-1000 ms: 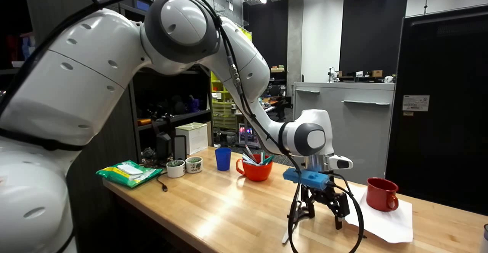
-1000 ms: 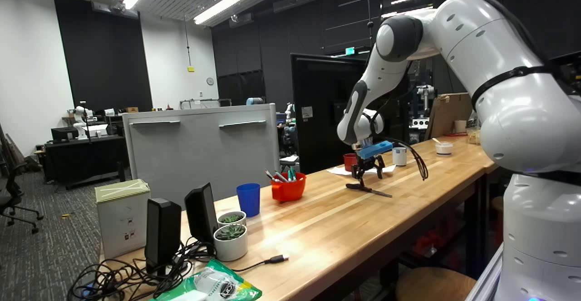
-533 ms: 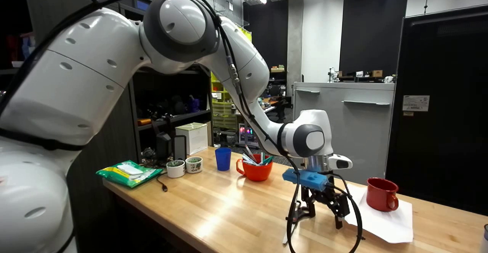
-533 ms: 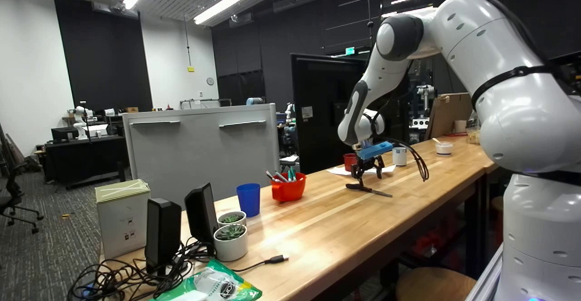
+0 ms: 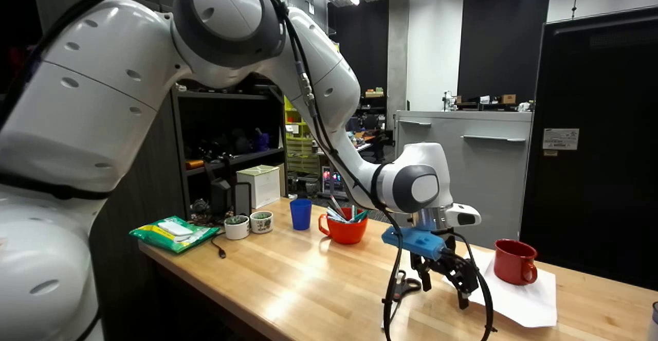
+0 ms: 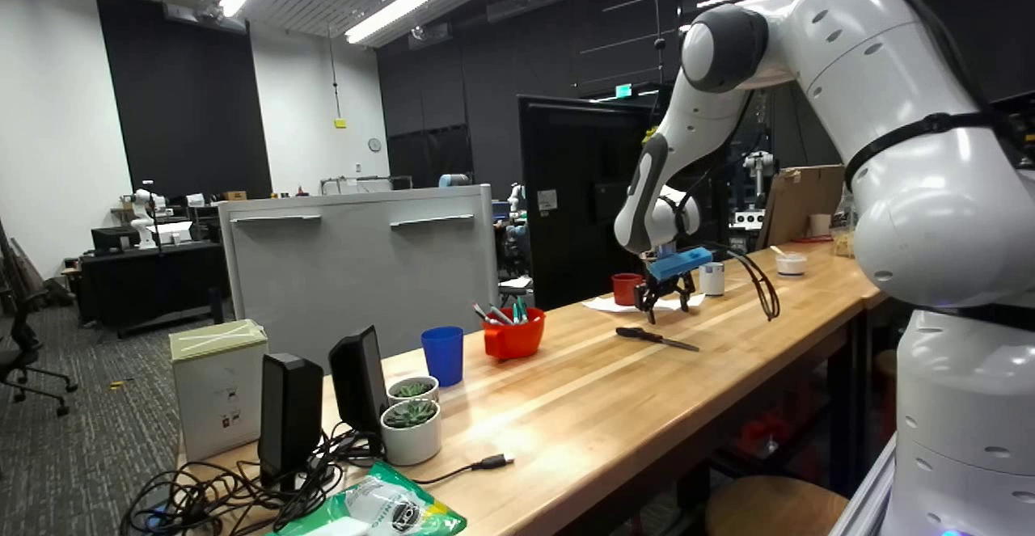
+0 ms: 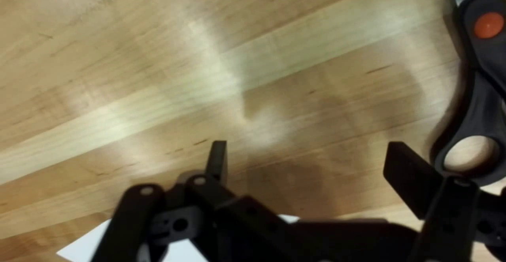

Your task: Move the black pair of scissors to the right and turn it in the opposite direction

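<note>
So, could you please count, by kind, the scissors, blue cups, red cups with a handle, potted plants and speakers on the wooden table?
Scissors: 1 pair
Blue cups: 1
Red cups with a handle: 2
Potted plants: 2
Speakers: 2
Total: 8

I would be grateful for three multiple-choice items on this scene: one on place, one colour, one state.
1. The red mug stands: A on the shelf; B on the paper; C on the green bag.
2. The pivot of the scissors is: A orange; B blue; C white.
3. The claw is: A shut; B gripping the scissors; C open.

B: paper shows around its base in an exterior view.
A: the wrist view shows it orange.
C: its jaws stand apart in the wrist view.
</note>
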Action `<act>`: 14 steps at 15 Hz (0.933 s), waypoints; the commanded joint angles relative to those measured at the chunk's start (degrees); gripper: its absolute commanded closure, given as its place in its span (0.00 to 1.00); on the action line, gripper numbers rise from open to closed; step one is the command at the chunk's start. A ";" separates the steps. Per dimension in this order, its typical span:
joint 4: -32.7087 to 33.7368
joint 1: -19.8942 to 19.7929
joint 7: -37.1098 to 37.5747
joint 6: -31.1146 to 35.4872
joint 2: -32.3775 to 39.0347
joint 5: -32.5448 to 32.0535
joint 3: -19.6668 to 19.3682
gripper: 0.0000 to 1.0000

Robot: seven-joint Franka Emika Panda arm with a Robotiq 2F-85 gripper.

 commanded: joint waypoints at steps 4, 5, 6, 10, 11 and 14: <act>-0.74 -0.42 0.15 0.00 -0.85 -0.27 0.37 0.00; -0.78 -0.42 0.15 0.05 -0.85 -0.27 0.37 0.00; -0.61 -0.61 0.29 0.26 -0.38 -0.16 0.28 0.00; -2.05 -0.26 -0.47 2.73 -2.33 -1.81 -0.44 0.00; -2.53 0.10 -0.65 3.26 -3.36 -2.54 -0.81 0.00; -3.80 0.54 -2.47 4.64 -5.75 -5.05 -0.67 0.00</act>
